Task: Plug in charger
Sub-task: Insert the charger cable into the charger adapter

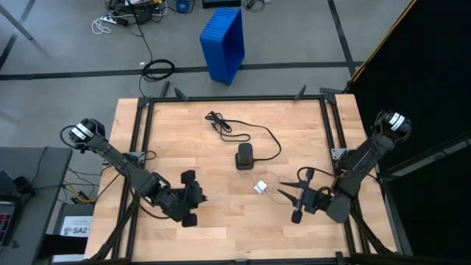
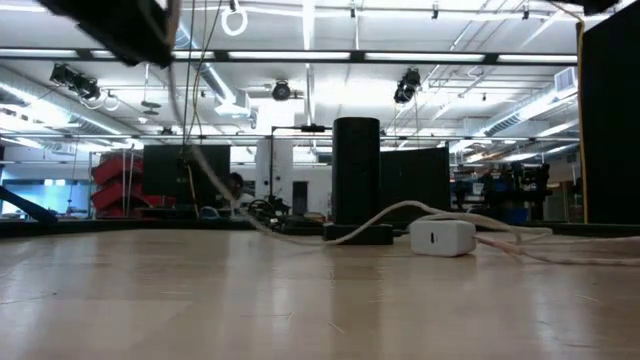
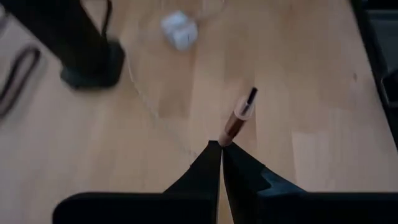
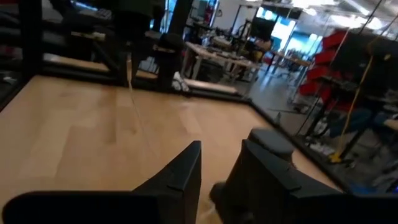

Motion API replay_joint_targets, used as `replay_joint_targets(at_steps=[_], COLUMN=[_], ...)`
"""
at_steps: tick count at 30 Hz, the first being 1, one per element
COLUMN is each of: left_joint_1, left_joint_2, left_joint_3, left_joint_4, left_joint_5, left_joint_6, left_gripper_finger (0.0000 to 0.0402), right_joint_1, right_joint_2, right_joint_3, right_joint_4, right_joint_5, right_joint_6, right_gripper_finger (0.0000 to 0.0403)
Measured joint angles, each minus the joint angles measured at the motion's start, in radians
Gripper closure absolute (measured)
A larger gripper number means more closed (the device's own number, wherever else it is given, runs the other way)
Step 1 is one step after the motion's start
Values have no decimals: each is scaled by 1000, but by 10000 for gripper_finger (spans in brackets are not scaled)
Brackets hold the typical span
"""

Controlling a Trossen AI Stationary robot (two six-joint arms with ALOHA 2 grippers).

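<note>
Our left hand (image 3: 219, 144) pinches the charger cable's plug (image 3: 241, 114) above the wooden worktop (image 1: 221, 221).

We see its 2 fingers pressed together on the cable just behind the connector, near the worktop's front-left. The white charger block (image 1: 260, 187) lies near the middle, just beside the black upright stand (image 1: 244, 157). Our right hand (image 1: 300, 197) hovers right of the block, fingers slightly parted and holding nothing we can make out.

Smooth pale wood table (image 1: 221, 147), glossy white plastic charger (image 2: 441, 237)
</note>
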Motion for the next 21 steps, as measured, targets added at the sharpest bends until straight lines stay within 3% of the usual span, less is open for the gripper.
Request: replay_joint_targets(at_steps=[3, 10, 16, 21], left_joint_1=[0, 0, 4, 4], left_joint_2=[0, 0, 0, 1], left_joint_3=[0, 0, 0, 0], left_joint_4=[-24, -115, -285, -356], left_joint_5=[36, 70, 71, 89], left_joint_6=[-37, -136, -279, -350], left_gripper_finger=[401, 401, 401, 401], right_joint_1=[-6, -102, -191, -292], right_joint_2=[-20, -51, -51, -51], right_joint_3=[0, 0, 0, 0], right_joint_4=[-189, -634, -868, -973], right_joint_5=[-83, -417, -572, -722], right_joint_6=[206, 721, 937, 981], right_gripper_finger=[318, 325, 330, 317])
